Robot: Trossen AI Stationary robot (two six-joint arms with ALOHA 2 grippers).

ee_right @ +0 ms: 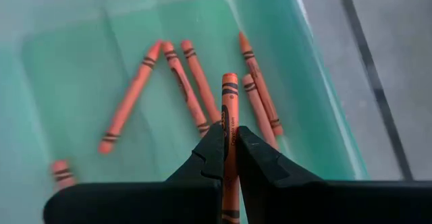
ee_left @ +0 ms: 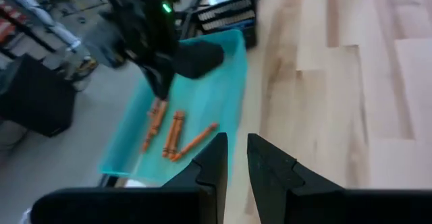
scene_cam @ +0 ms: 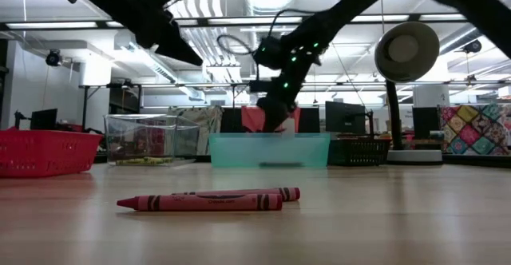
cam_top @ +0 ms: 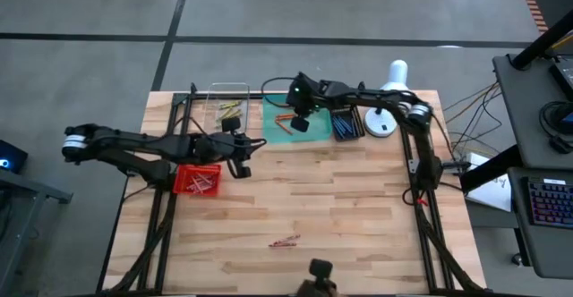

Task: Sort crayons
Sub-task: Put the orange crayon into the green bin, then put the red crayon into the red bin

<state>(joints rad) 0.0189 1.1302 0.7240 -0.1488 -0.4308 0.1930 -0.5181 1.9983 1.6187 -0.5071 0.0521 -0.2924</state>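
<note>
Right pincer (ee_right: 228, 143) clamps an orange crayon (ee_right: 229, 109) above teal tray (ee_right: 61, 55) at table's twelve o'clock; left pincer (ee_left: 233, 158) narrowly open, empty.

Grey floor (cam_top: 89, 11), white lamp (cam_top: 387, 96)

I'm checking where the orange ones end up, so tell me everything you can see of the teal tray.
The teal tray is a shallow, see-through plastic bin with rounded corners and low walls. It sits flat at the table's far edge, between a clear bin and a dark basket. Several orange crayons lie loose on its floor. The right gripper hangs over it, shut on another orange crayon.
</note>
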